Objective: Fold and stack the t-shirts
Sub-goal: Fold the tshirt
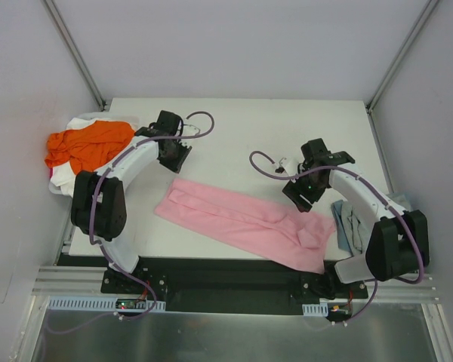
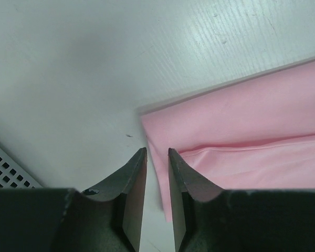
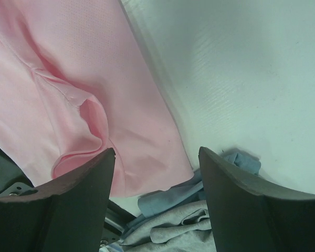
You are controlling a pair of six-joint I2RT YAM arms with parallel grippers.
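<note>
At the near edge of the table [image 1: 249, 128], the light pink t-shirt [image 1: 241, 222] lies folded into a long strip, slanting from its near right end up to its far left end; a small fold of cloth stands up near that right end; just right of the pink shirt, touching its far right corner, the grey-blue t-shirt [image 1: 349, 226] lies crumpled in a heap; over the pink shirt's right end hangs the right gripper [image 1: 298, 200], its jaws spread wide with nothing between them, the raised fold and the shirt's edge showing below in the wrist view [image 3: 157, 152]; just beyond the pink shirt's left end hovers the left gripper [image 1: 175, 160], its fingers [image 2: 134, 178] only a narrow slit apart and holding nothing, the shirt's corner lying under them on the bare table; farther left of the pink shirt and well apart from it, the orange t-shirt [image 1: 87, 147] lies bunched on top of the white t-shirt [image 1: 79, 121] at the table's far left corner.
</note>
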